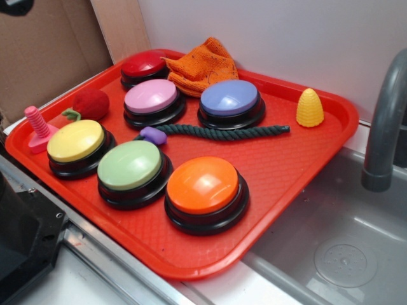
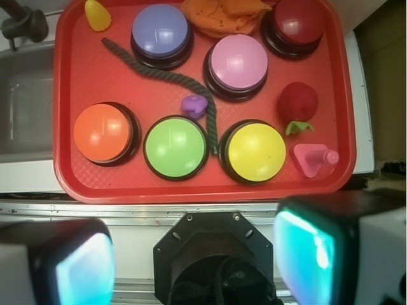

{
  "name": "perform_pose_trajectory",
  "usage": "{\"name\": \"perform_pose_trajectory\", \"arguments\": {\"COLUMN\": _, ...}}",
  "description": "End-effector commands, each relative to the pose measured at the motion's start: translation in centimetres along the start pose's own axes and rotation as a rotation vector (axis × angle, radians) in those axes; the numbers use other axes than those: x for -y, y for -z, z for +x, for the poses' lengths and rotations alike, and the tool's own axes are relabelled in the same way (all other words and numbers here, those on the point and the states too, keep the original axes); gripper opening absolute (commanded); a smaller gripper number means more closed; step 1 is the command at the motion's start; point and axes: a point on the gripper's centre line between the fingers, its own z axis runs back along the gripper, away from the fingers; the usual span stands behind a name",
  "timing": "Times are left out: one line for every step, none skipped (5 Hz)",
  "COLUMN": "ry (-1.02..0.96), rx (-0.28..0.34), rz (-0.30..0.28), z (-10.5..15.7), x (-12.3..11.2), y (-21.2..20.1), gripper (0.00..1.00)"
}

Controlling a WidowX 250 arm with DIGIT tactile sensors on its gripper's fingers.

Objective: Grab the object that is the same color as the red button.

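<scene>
The object, a small fuzzy dark-red strawberry (image 1: 92,103) (image 2: 298,101) with a green stem, lies on the red tray (image 1: 286,165) (image 2: 76,82) near its left edge in the exterior view. It sits between the red button (image 1: 144,65) (image 2: 299,22) and the yellow button (image 1: 76,141) (image 2: 256,151). My gripper (image 2: 194,257) hangs high above the black robot base, outside the tray's near edge. It is open, its teal pads (image 2: 305,254) wide apart with nothing between them. The exterior view does not show it.
Pink (image 1: 151,96), blue (image 1: 229,98), green (image 1: 130,166) and orange (image 1: 203,185) buttons crowd the tray. An orange cloth (image 1: 203,63), dark rope (image 1: 222,131), purple piece (image 1: 152,135), yellow corn toy (image 1: 310,108) and pink screw toy (image 1: 38,127) lie around them. A sink (image 1: 331,241) and faucet (image 1: 385,127) stand to the right.
</scene>
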Motion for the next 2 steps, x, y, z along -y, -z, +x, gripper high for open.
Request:
{"name": "perform_pose_trajectory", "arguments": {"ry": 0.0, "rx": 0.0, "rz": 0.0, "z": 0.0, "x": 0.0, "y": 0.0, "gripper": 1.0}}
{"name": "perform_pose_trajectory", "arguments": {"ry": 0.027, "rx": 0.017, "rz": 0.009, "z": 1.3, "x": -1.9, "y": 1.0, "gripper": 1.0}}
